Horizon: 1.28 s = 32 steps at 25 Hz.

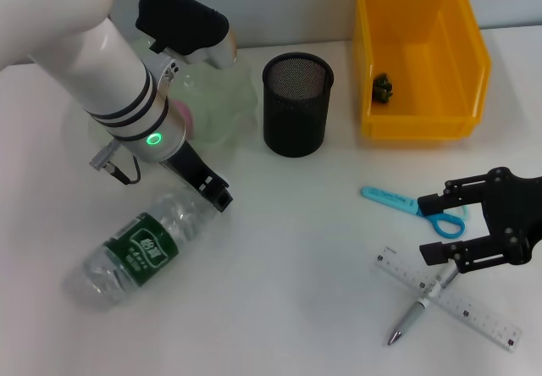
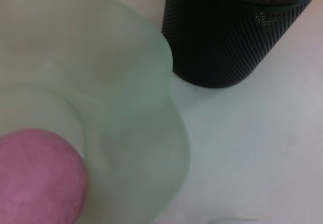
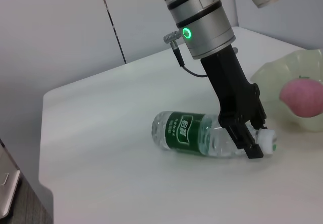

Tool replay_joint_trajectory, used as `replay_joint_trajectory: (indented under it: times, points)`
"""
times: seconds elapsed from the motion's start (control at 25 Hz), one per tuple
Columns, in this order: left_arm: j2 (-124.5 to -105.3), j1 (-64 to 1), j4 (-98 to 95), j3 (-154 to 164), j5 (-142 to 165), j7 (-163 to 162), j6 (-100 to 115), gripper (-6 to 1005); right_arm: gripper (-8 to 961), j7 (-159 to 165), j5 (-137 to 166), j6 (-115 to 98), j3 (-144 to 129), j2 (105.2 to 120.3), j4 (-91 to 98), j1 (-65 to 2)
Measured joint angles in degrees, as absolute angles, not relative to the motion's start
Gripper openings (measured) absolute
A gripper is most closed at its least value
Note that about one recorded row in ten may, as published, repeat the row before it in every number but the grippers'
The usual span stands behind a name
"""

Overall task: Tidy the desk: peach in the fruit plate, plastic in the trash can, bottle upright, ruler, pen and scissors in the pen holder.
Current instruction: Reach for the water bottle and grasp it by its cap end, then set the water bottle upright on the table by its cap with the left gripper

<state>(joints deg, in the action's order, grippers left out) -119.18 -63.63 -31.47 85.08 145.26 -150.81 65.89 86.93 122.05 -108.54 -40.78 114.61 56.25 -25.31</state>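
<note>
nearest the robot on the white bench [image 1: 296, 249], a pen [image 1: 421, 306] lies across a clear ruler [image 1: 457, 304], with the blue-handled scissors [image 1: 415, 207] just beyond; the right gripper [image 1: 442, 228] hovers over them with its jaws spread wide and holding nothing. to the left the water bottle [image 1: 135, 253] lies on its side, and the left gripper [image 3: 247, 141] is down at its white-capped neck; its jaws seem to straddle the neck, but whether they are clamped on it i cannot tell. the risk, as i judge it, is that the round bottle rolls or slips out of a shallow pinch near the cap when tipped upright, or swings into the pale green fruit plate [image 1: 224, 96] just behind, where the peach [image 3: 303, 98] already sits. farther back stand the black mesh pen holder [image 1: 296, 105], not yet holding any of the tools, and the yellow bin [image 1: 419, 54] with a small dark scrap [image 1: 383, 88] inside.
</note>
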Motion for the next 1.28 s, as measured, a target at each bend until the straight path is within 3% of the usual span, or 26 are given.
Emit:
replay_joint_trajectory:
  times: [0.28,1.28]
  points:
    - [-119.18,-63.63,-31.86,84.67,145.28,-151.08,66.46,452,709,86.93,122.08,-108.54,-40.78,114.61,56.25,-25.35]
    - [-118.39,-58.03,-46.08,75.39,143.09,-150.3,80.59,453,709,86.54,122.08,-108.55,-40.62,114.54,56.0,-24.77]
